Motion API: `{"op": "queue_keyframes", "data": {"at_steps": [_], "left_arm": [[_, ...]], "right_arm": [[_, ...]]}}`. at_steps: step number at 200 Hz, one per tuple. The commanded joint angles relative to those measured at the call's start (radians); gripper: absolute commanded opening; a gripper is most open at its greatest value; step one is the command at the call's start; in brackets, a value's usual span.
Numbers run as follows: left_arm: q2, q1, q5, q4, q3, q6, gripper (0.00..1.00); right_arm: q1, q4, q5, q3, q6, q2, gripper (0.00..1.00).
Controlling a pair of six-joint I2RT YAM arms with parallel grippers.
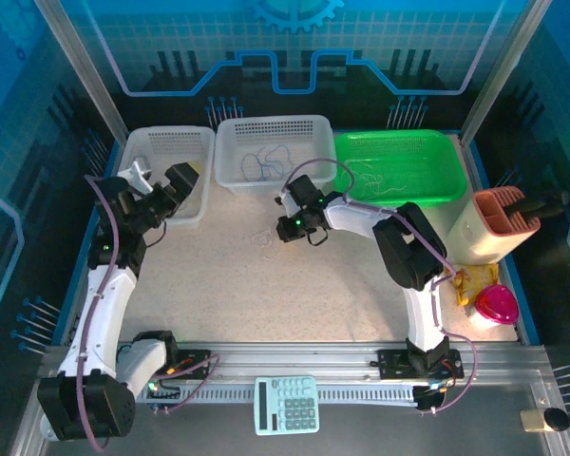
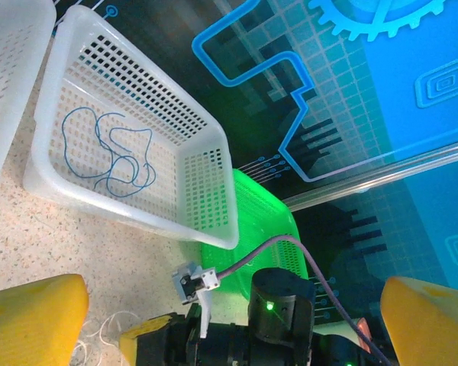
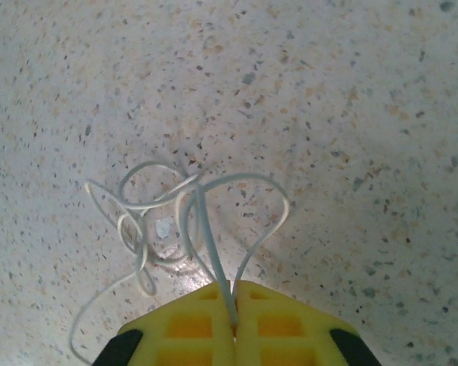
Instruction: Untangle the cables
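Note:
A pale white cable (image 3: 168, 221) lies in tangled loops on the speckled table, and two of its strands run up between my right gripper's (image 3: 234, 305) yellow fingers, which are shut on it. From above, that gripper (image 1: 287, 228) sits at mid-table with the white cable (image 1: 263, 240) just left of it. A blue cable (image 2: 111, 156) lies looped in the middle white basket (image 1: 230, 171). Thin pale cables (image 1: 380, 176) rest in the green basket (image 1: 446, 185). My left gripper (image 1: 179, 182) hovers open by the left white basket (image 1: 204, 142), holding nothing; its yellow fingers (image 2: 30, 324) stand far apart.
A tan holder (image 1: 499, 223) with a dark tool, a pink cup (image 1: 494, 306) and yellow cloth sit at the right edge. A calculator (image 1: 287, 404) lies on the front rail. Open tabletop (image 1: 228, 285) stretches between the arms.

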Motion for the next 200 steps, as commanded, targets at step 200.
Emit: {"op": "queue_keyframes", "data": {"at_steps": [200], "left_arm": [[0.088, -0.324, -0.042, 0.223, -0.213, -0.208, 0.94]], "right_arm": [[0.008, 0.011, -0.026, -0.058, 0.098, -0.773, 0.0]]}}
